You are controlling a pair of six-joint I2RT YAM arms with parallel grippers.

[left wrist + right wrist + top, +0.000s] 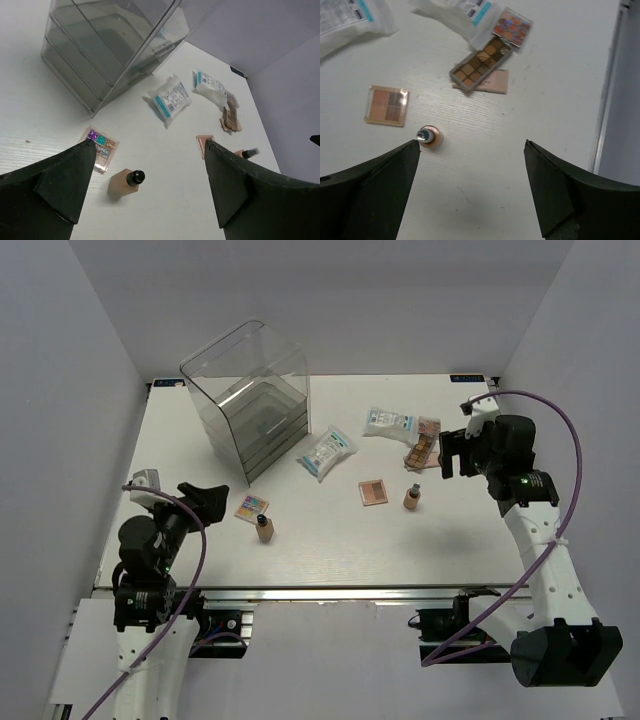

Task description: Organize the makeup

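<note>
Two clear packets lie mid-table, one (pixel 326 453) by the box and one (pixel 389 422) farther right. A tan dark-capped bottle (pixel 265 529) stands near my left gripper (pixel 205 497), beside a glitter palette (pixel 251 506). A second bottle (pixel 411 497) stands by a square pink palette (pixel 373 492). More palettes (pixel 424 447) lie stacked near my right gripper (pixel 458 454). Both grippers are open and empty, above the table. The left wrist view shows the near bottle (pixel 126 181) between the fingers. The right wrist view shows the other bottle (pixel 429 136) at the left fingertip.
A large clear plastic drawer box (pixel 250 400) stands at the back left of the white table (pixel 330 550). Grey walls close in the sides and back. The table's front edge has a metal rail (pixel 330 592).
</note>
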